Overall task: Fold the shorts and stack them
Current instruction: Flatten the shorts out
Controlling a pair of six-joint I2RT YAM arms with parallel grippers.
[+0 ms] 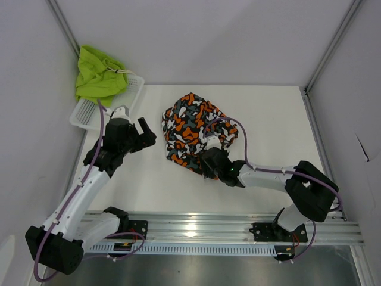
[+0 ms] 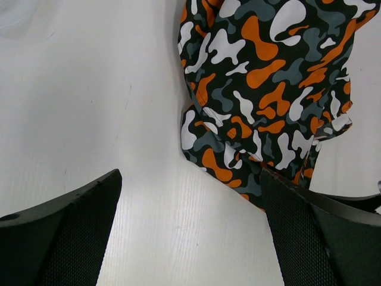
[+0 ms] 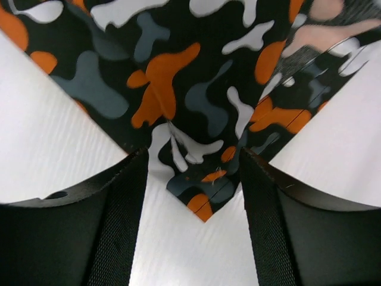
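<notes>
While the left arm reaches from its base at the near left corner diagonally toward the far side, the left gripper [image 1: 147,132] hangs above the bare table [image 1: 268,131], just left of the camo shorts [image 1: 190,128]. Its fingers [image 2: 65,232] are spread wide and hold nothing; the left edge of the shorts shows between them in the wrist view.

The right arm is folded at the elbow on the right side, with its forearm running low and leftward across the table. The right gripper [image 3: 194,164] sits at the near edge of the camo shorts. Its fingers [image 3: 89,220] stand apart, one on each side of a pointed fabric corner [image 3: 202,208] that lies flat on the table; no pinch is visible.

The camo shorts lie bunched at the table centre, long axis running roughly far to near, the pointed corner aimed toward the right gripper.

The lime green shorts [image 1: 95,74] are draped over the far end of the white mesh basket [image 1: 83,113] at the far left corner, with the white drawstring [image 1: 123,72] on their right side.
</notes>
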